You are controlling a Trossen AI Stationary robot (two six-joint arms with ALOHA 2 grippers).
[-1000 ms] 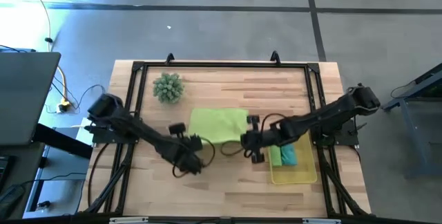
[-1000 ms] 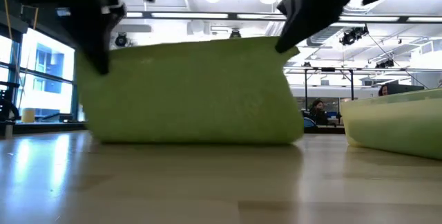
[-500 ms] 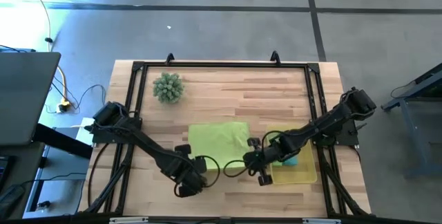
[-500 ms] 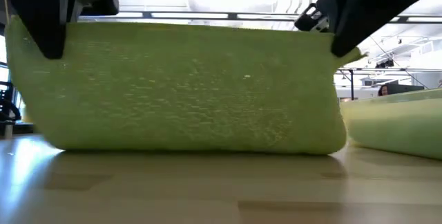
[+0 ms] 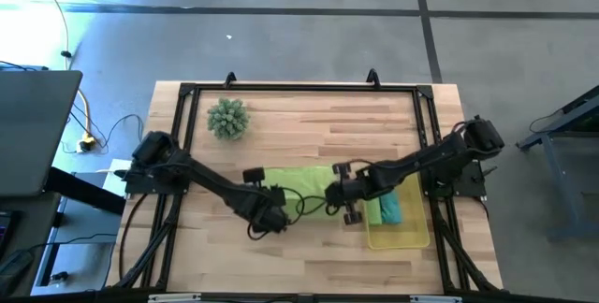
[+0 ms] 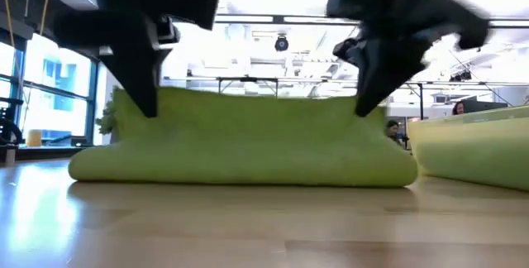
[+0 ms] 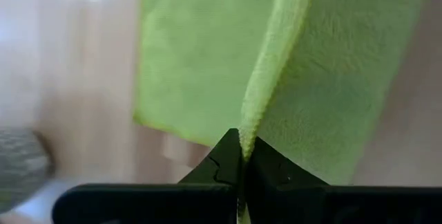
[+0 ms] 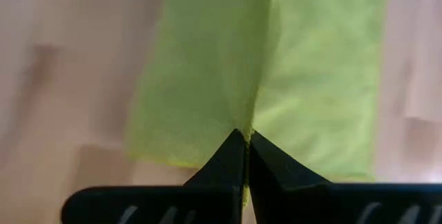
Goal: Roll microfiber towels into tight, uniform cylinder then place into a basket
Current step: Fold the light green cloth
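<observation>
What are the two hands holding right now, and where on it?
Both grip the lime towel by one edge: the left hand is pinched shut on that edge at one end, and the right hand at the other.

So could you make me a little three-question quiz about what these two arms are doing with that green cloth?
1. True or false: both sets of fingers are pinched shut on the lime green towel.
2. Which things lie in the yellow basket?
A. A green towel and a teal towel
B. The spiky green ball
C. Nothing
3. Fill in: the spiky green ball sits on the ___ arm's side of the table.

Key
1. True: the left gripper and right gripper each clamp an edge of it.
2. A: a green rolled towel and the teal towel.
3. Left.
</observation>
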